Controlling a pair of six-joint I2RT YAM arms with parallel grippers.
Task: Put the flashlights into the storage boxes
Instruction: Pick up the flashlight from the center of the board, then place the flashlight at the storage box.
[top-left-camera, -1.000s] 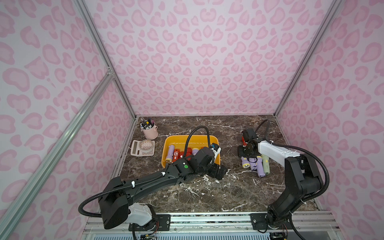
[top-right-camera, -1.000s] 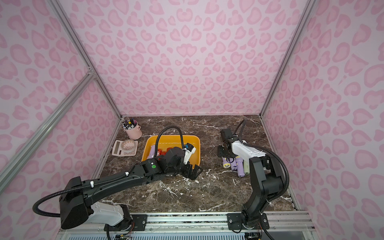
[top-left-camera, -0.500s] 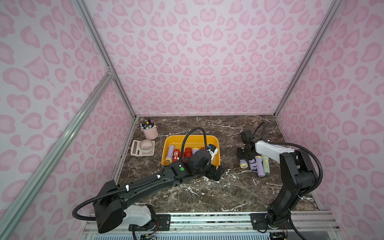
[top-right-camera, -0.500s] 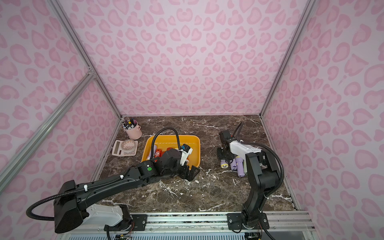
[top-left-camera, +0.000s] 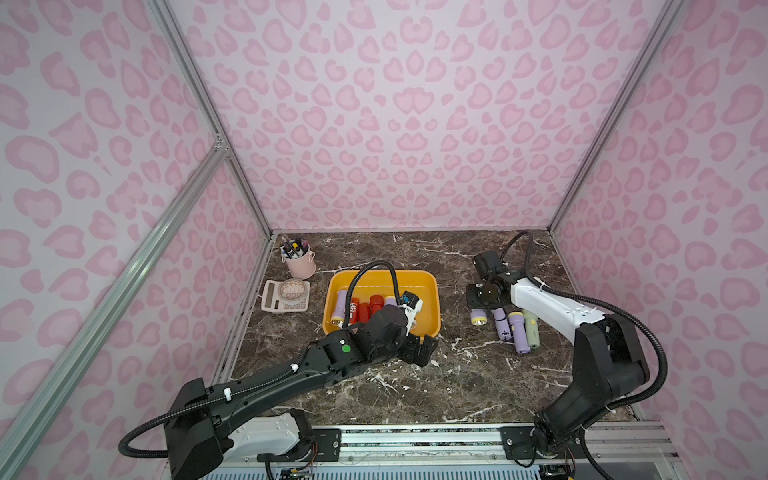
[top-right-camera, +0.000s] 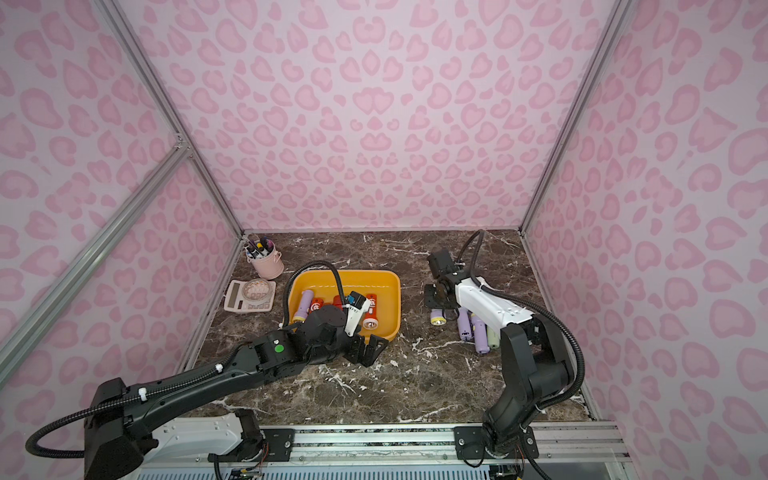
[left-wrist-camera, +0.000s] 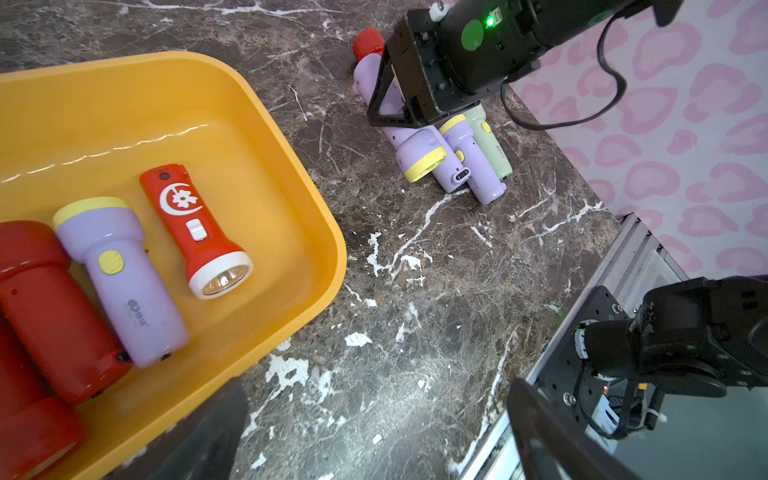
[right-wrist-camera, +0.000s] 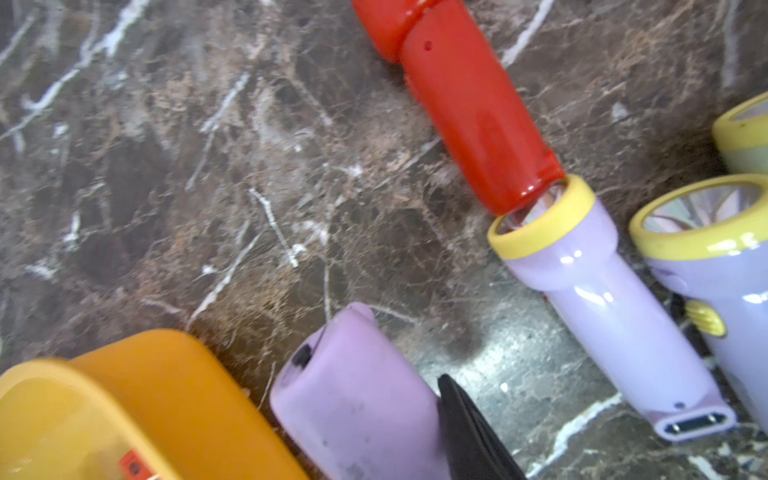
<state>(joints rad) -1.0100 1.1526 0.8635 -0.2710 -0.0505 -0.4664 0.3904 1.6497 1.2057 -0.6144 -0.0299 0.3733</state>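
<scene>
Several flashlights (left-wrist-camera: 195, 232) lie in the yellow tray (left-wrist-camera: 291, 174); other flashlights (top-left-camera: 521, 332) lie on the table (top-left-camera: 457, 374) to my right. There my right claw (left-wrist-camera: 395, 112) grips one lilac flashlight (right-wrist-camera: 357, 399). My left claw (top-left-camera: 419, 351) hangs wide open beside the tray's near corner.

One tray (top-left-camera: 432, 291), five loose flashlights (top-left-camera: 520, 338) (more in tray, partly hidden), one cup (top-left-camera: 301, 266), one calculator (top-left-camera: 269, 296)

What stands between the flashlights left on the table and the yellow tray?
Nothing visible: bare marble separates the flashlights from the yellow tray. The left gripper, fingers open, hangs by the tray's near corner, beside that path.
</scene>
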